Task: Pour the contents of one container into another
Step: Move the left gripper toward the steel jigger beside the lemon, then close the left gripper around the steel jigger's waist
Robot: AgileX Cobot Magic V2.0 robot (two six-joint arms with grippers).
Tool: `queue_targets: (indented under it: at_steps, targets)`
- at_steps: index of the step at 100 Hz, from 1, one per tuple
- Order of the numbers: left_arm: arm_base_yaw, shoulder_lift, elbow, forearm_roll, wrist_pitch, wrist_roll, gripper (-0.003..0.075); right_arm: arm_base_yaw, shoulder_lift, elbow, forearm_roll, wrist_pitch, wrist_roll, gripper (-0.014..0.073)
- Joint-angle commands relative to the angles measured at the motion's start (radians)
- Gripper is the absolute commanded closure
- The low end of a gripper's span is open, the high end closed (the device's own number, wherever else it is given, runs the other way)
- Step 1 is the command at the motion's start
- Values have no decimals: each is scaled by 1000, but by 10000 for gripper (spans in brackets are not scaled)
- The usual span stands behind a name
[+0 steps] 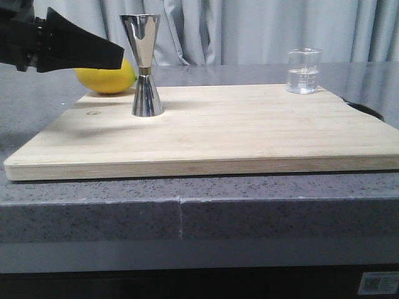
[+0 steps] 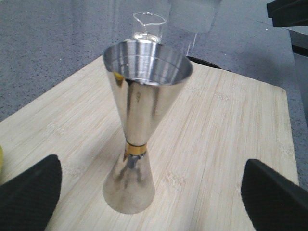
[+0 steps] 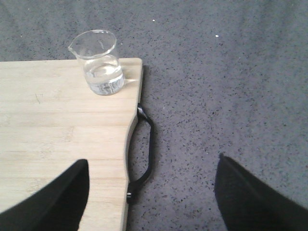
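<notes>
Both arms end in a matte black tool with wedge-shaped fingers.

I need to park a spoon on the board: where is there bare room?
The cutting board is bare between the steel jigger and the glass beaker, and along its whole near edge. It is tighter at the far left, where the left gripper hangs over the lemon beside the jigger.

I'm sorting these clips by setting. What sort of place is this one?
Probably a kitchen or bar counter mock-up: a wooden cutting board lies on a speckled stone countertop, with a steel jigger, a glass beaker of clear liquid and a lemon. Grey curtains hang behind.
</notes>
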Motion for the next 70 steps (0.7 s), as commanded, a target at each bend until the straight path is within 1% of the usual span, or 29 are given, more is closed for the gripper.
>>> queue_targets:
  at_steps: [1, 22, 48, 70]
  targets:
    - [1, -9, -56, -59, 100, 5, 18, -1, -8, -35, -1, -66, -6, 99]
    - [-30, 34, -114, -39, 96, 2, 18, -1, -8, -35, -1, -66, -6, 99]
    - [-95, 90, -180, -36, 88, -6, 18, -1, -8, -35, -1, -66, -6, 99]
    - [-107, 104, -199, -38, 50, -6, 18, -1, -8, -35, -1, -66, -6, 99]
